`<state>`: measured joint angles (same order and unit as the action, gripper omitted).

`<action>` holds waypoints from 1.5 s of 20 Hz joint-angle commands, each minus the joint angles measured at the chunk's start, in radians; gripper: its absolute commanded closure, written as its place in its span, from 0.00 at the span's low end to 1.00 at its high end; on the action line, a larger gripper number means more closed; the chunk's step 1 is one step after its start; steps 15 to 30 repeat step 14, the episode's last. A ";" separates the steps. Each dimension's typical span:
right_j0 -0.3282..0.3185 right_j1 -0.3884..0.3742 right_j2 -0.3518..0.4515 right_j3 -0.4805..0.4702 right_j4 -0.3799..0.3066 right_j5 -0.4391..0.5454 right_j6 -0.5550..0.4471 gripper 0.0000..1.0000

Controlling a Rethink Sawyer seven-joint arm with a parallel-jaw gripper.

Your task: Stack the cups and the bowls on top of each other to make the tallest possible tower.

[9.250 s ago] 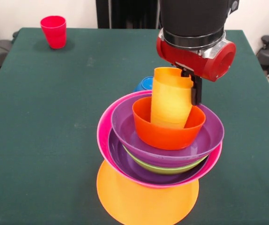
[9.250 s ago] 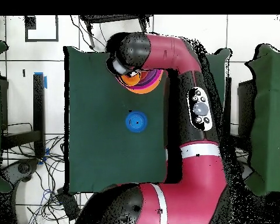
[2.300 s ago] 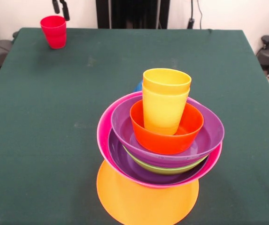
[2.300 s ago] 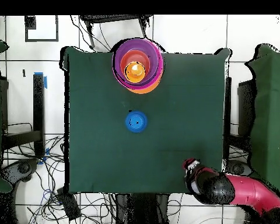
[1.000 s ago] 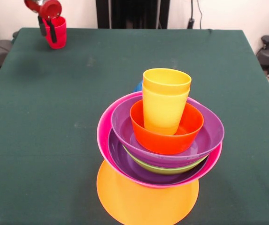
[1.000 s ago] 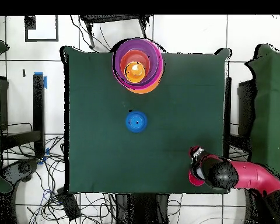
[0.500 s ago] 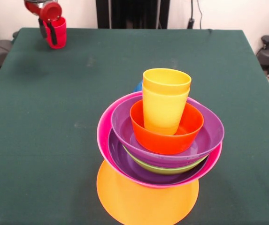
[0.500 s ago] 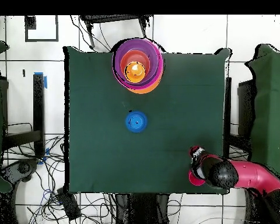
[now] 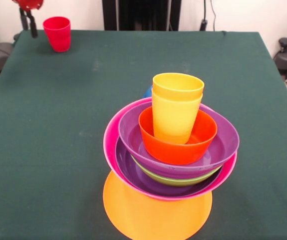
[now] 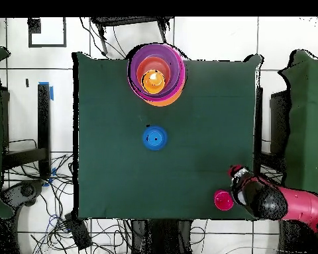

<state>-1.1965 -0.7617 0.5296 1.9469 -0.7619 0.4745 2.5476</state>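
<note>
The tower (image 9: 171, 150) stands near the table's front. Its base is a wide orange plate (image 9: 156, 217). Above it sit a pink bowl (image 9: 110, 145), two purple bowls (image 9: 223, 142), a lime green bowl (image 9: 176, 179) and a red-orange bowl (image 9: 178, 145). Two nested yellow cups (image 9: 177, 107) top it. A red cup (image 9: 57, 33) stands alone at the far left corner. My gripper (image 9: 28, 22) hangs open just left of the red cup, apart from it and holding nothing. Overhead, the gripper (image 10: 241, 182) is beside the red cup (image 10: 222, 200). A small blue bowl (image 10: 154, 138) sits mid-table, mostly hidden behind the tower in the front view.
The green table (image 9: 58, 125) ends close to the red cup on two sides. Chairs and cables lie beyond the table's edges.
My gripper was down around the red cup half a second ago. It has lifted and shifted left, off the cup. The cup stays standing on the table.
</note>
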 commanded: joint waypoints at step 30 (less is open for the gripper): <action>-0.013 -0.038 -0.031 0.201 -0.067 -0.027 -0.107 0.00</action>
